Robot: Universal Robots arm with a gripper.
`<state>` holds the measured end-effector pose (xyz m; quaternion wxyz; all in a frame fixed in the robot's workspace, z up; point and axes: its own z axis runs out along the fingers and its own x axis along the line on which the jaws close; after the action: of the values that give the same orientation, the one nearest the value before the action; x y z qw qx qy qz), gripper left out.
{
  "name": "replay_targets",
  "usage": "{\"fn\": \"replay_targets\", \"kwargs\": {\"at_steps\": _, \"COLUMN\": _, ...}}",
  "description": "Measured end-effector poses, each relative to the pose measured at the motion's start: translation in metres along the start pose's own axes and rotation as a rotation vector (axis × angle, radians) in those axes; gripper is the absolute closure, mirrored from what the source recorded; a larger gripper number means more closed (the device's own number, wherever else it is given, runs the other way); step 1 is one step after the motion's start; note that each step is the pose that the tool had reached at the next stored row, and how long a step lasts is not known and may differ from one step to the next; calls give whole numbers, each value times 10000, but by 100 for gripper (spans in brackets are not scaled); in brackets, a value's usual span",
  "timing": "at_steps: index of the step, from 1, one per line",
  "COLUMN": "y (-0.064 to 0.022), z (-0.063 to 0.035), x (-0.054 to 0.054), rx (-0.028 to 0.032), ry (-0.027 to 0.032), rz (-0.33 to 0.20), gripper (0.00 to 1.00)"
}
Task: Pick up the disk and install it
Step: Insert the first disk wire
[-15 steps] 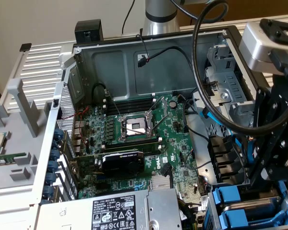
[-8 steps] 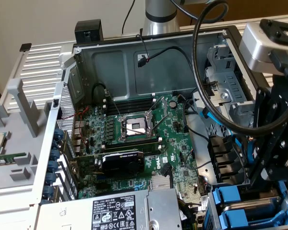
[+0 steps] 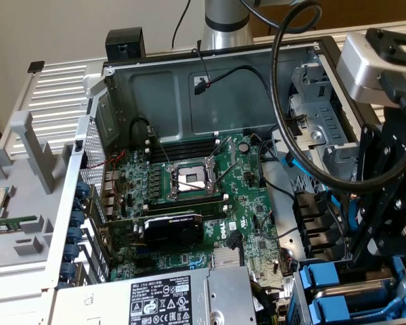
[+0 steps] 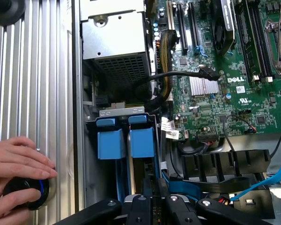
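The disk, clipped in its bright blue frame, stands on edge in the drive bay at the case's corner. A sliver of its silver metal shows beside the frame. In the exterior view, the disk shows silver metal between blue frame parts at the lower right. My gripper sits right at the near end of that frame. Its black fingers are drawn nearly together and appear shut on the frame's edge. The contact itself is partly hidden.
A second blue tray stands beside the disk in the bay. The silver power supply and motherboard lie close by. A black cable holder and blue cable flank the gripper. A person's hand rests on a black knob.
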<state>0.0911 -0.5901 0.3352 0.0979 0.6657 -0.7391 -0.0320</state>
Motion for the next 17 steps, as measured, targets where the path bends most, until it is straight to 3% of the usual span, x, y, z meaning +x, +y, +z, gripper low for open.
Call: {"fn": "replay_targets", "kwargs": {"at_steps": 17, "y": -4, "z": 5, "x": -1, "rx": 0, "ry": -2, "rz": 0, "gripper": 83}}
